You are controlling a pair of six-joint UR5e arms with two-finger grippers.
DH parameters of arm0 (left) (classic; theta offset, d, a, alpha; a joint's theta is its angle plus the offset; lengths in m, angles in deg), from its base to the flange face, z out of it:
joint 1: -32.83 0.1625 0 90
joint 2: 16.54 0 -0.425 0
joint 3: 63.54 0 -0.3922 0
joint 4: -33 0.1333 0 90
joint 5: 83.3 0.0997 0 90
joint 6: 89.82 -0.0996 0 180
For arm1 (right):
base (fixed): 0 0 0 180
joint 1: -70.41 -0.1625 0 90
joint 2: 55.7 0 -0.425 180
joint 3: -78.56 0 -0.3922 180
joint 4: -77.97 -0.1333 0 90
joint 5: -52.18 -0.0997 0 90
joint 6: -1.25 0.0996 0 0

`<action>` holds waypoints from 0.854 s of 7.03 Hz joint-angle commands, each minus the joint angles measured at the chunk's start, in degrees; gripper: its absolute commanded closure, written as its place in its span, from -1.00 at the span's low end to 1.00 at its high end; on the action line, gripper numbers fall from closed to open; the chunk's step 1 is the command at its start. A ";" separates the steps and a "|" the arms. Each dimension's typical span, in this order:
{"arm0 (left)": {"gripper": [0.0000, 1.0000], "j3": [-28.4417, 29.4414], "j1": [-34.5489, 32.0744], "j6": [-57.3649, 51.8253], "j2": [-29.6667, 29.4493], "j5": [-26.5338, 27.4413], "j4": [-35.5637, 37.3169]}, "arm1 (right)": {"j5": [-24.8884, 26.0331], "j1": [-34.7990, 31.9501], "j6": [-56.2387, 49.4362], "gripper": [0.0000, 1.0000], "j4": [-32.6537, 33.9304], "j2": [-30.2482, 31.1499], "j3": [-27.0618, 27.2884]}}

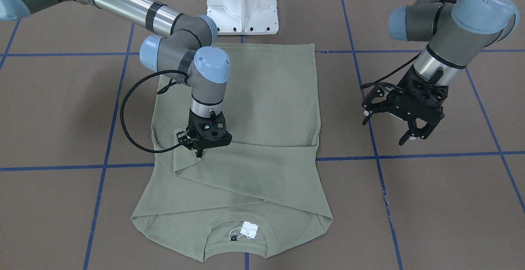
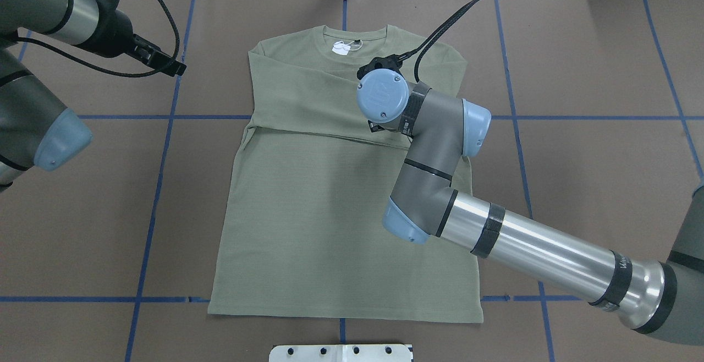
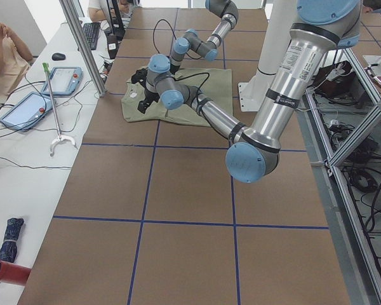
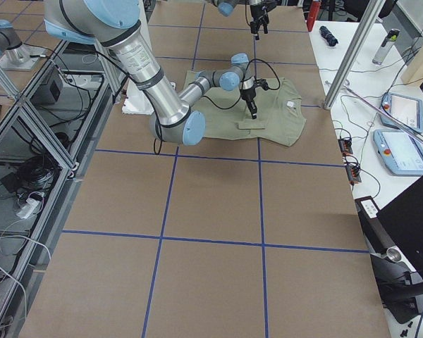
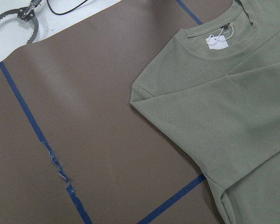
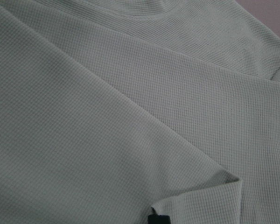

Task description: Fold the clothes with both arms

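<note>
Brown desk [image 1: 451, 204]: sage-green shirt [image 1: 266, 93] flat at centre, collar far from robot. We judge right gripper [image 1: 199, 152] fingers pinching folded sleeve, laying it across chest; left gripper [image 1: 385, 129] fingers spread, idle off shirt's left.

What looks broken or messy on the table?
The blue tape line is torn and frayed at one spot on the brown table, near the green shirt. The shirt's folded sleeve lies slanted, not straight.
</note>
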 commanded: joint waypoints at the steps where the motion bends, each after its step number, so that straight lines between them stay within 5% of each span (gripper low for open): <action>1: -1.00 0.00 0.02 0.00 0.00 0.00 0.00 | 0.09 -0.01 0.00 1.00 -0.04 0.15 0.00; 3: -1.00 0.26 0.10 0.00 0.00 0.09 -0.09 | -0.17 -1.49 -0.61 1.00 0.31 0.41 1.66; 6: -1.00 1.05 0.28 2.37 0.00 0.18 -2.18 | -0.61 -4.22 -4.63 1.00 0.40 8.99 10.52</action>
